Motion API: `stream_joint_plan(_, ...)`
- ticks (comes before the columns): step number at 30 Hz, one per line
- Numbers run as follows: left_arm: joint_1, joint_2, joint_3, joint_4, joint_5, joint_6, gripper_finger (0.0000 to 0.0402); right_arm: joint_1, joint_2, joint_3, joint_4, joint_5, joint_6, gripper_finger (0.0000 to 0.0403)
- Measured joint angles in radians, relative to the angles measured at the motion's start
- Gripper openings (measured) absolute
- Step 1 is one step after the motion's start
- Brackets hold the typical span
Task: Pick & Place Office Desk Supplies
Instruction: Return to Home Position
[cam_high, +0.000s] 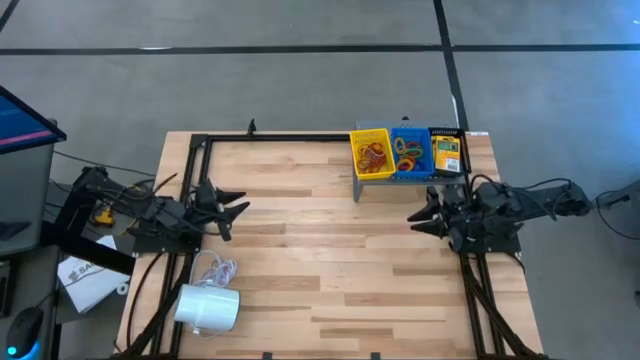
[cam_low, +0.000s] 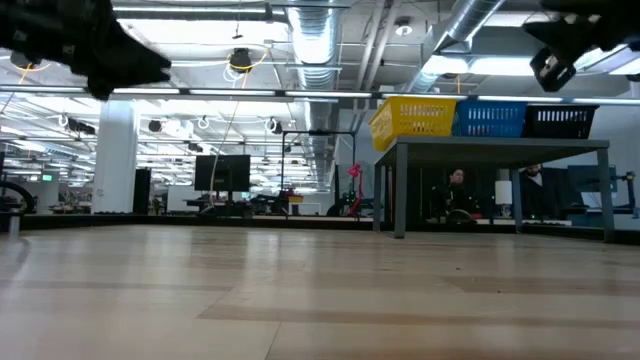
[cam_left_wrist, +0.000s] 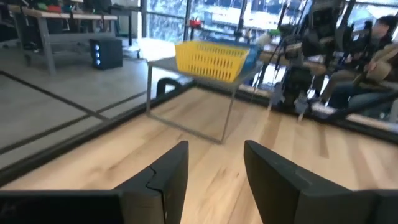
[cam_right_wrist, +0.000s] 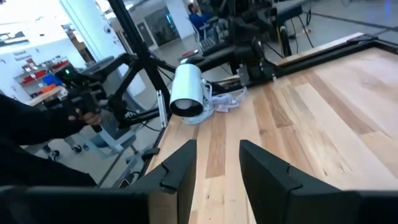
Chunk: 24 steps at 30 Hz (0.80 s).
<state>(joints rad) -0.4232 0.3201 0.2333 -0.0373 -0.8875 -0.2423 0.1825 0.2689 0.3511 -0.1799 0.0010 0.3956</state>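
Left gripper (cam_high: 236, 209): fingers apart, nothing between them, hovering over the left side of the table (cam_high: 320, 260).
Right gripper (cam_high: 420, 215): parted as well and empty, over the right side, on the near side of the shelf.
Shelf (cam_low: 500, 146): grey, far right of the table, three bins in a row on top.
Yellow bin (cam_low: 413, 118): leftmost, rubber bands (cam_high: 374, 158) inside.
Blue bin (cam_low: 490, 118): middle, coloured rings (cam_high: 410, 155) inside (kind hard to tell).
Black bin (cam_low: 560, 120): rightmost, holding a yellow-green crayon box (cam_high: 446, 152).
White cylinder (cam_high: 208, 307): on its side, near left, cord (cam_high: 215, 270) coiled beside it.
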Motion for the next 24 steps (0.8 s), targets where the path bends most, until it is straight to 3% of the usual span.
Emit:
stream_joint_plan(6,0.000,0.000,-0.094,0.051,-0.003,-0.100,0.0150,0.002,-0.132,-0.114,0.040,0.000,-0.002,0.0119)
stream_joint_plan(13,0.000,0.001,-0.164,0.161,-0.003,-0.104,0.0143,0.002,-0.266,-0.216,0.092,-0.003,0.005,0.0119)
stream_joint_plan(24,0.000,0.011,-0.226,0.156,-0.015,-0.234,0.0143,0.001,-0.266,-0.343,0.195,-0.004,0.006,0.0119)
